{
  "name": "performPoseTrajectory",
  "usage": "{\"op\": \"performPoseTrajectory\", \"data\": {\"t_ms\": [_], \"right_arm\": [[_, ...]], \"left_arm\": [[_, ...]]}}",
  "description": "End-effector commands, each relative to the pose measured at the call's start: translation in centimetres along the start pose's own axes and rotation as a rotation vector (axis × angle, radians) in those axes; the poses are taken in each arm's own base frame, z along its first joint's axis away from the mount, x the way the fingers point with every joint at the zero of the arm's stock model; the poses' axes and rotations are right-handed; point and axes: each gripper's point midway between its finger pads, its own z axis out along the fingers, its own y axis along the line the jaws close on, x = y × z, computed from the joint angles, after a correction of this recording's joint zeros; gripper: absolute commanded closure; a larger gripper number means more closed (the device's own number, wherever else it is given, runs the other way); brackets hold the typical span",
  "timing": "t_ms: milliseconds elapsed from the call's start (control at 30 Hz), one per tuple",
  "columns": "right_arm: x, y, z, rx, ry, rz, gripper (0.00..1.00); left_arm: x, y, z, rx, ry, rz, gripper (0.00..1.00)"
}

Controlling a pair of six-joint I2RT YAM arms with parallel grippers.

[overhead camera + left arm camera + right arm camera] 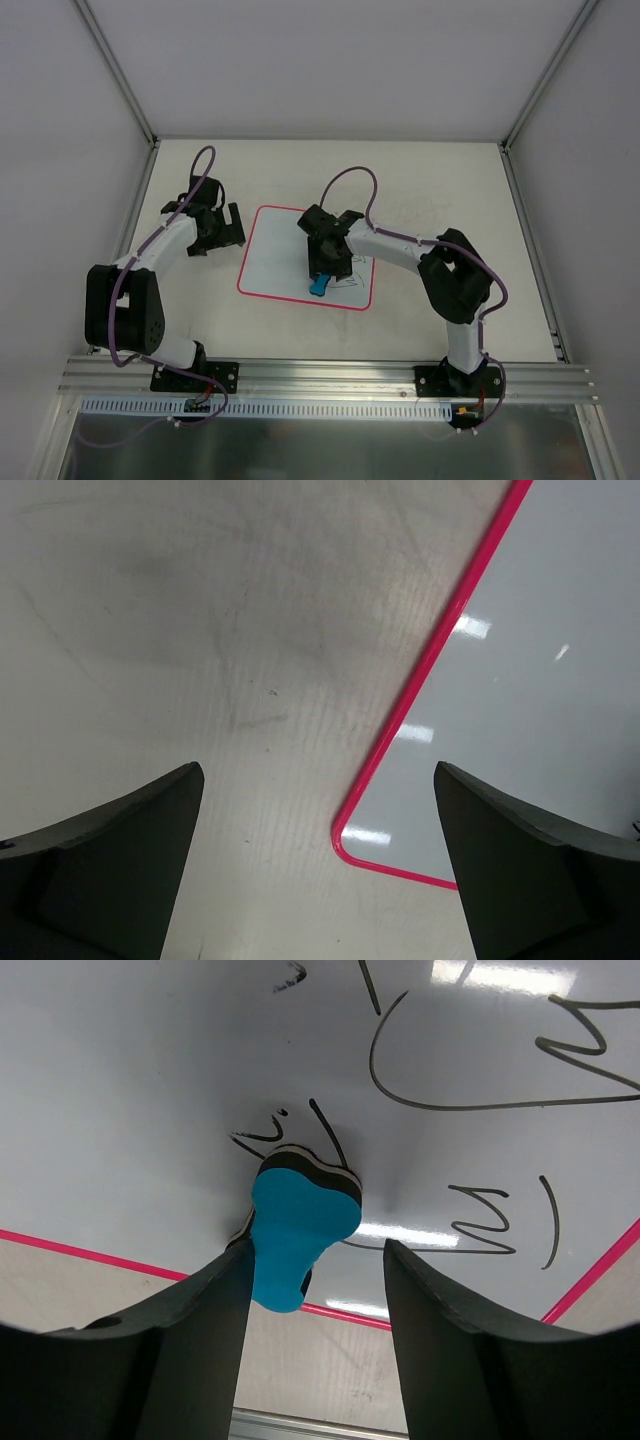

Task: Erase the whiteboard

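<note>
The whiteboard point(280, 255) lies flat mid-table, white with a red-pink border. Dark scribbles point(480, 1090) cover its near right part. A blue eraser point(320, 286) stands on the board near its front edge. In the right wrist view the eraser point(295, 1230) rests against the left finger, with a clear gap to the right finger. My right gripper point(315, 1250) is open around it, low over the board point(150, 1110). My left gripper point(318, 770) is open and empty above the table, beside the board's left edge. From above, the left gripper point(232, 228) sits just left of the board.
Grey enclosure walls stand at the back and sides. A metal rail point(320, 375) runs along the near edge and holds both arm bases. Bare table point(450, 180) lies to the right of and behind the board.
</note>
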Motion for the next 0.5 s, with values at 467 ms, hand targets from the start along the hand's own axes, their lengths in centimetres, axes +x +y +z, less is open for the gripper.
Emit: {"op": "performPoseTrajectory", "data": {"t_ms": [467], "right_arm": [[-1.5, 1.3, -0.5, 0.03, -0.052, 0.068, 0.44]], "left_arm": [[-0.7, -1.4, 0.2, 0.072, -0.001, 0.012, 0.03]]}}
